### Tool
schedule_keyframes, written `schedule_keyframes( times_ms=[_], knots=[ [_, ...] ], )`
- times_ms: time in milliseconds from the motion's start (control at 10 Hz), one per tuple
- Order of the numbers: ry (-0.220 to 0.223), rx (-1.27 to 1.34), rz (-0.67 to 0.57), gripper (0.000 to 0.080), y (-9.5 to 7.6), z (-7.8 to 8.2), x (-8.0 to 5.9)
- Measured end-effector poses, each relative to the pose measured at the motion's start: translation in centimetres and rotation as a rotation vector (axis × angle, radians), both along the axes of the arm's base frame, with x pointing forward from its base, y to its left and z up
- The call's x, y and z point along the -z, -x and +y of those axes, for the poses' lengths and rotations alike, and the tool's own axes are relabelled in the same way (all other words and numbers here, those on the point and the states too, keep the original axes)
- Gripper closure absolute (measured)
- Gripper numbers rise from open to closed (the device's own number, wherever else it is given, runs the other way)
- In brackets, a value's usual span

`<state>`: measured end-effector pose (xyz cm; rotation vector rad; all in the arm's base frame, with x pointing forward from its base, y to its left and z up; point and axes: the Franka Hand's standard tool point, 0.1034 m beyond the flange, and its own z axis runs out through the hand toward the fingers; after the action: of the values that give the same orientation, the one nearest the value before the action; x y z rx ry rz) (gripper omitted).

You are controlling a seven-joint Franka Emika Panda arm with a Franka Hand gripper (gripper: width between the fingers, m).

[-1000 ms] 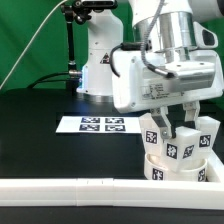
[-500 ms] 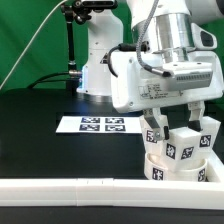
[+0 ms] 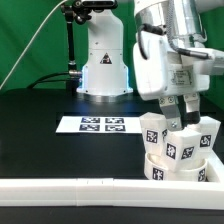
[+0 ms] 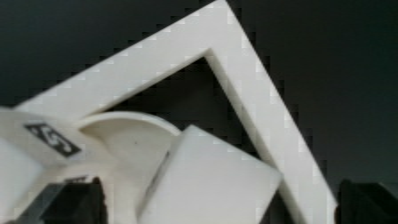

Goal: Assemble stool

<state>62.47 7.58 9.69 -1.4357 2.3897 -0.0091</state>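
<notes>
Exterior view first: you see the stool (image 3: 182,150) standing at the exterior view's right, on the black table (image 3: 40,140), just behind the long white rail (image 3: 70,190) that runs along the front edge. Its round seat disc (image 3: 170,168) lies at the bottom, and three blocky legs rise from it, each carrying a square black-and-white tag. The left leg (image 3: 153,131) and the right leg (image 3: 208,138) lean outward, and the middle leg (image 3: 183,146) stands between them.

Your gripper (image 3: 180,112) hangs just above the legs with its two dark fingers spread wide and nothing between them. One finger (image 3: 169,110) sits over the gap beside the left leg; you cannot tell whether it touches the plastic. The white arm body fills the upper right of that view.

To the exterior view's left of the stool, the marker board (image 3: 98,124) lies flat on the table, apart from the seat disc.

Wrist view shows you the rail's corner (image 4: 240,80) as a white angle against the dark table, with a tagged leg (image 4: 36,150) and other white stool parts close to the lens, too blurred to sort out.
</notes>
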Motion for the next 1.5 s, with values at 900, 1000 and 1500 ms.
schedule_keyframes(
  times_ms=[900,1000,1500],
  knots=[
    [0.302,-0.883,-0.092,0.015,0.1,0.3,0.0],
    [0.326,-0.959,-0.103,0.015,0.1,0.2,0.0],
    [0.513,-1.55,-0.155,0.015,-0.1,-0.6,-0.2]
  ],
)
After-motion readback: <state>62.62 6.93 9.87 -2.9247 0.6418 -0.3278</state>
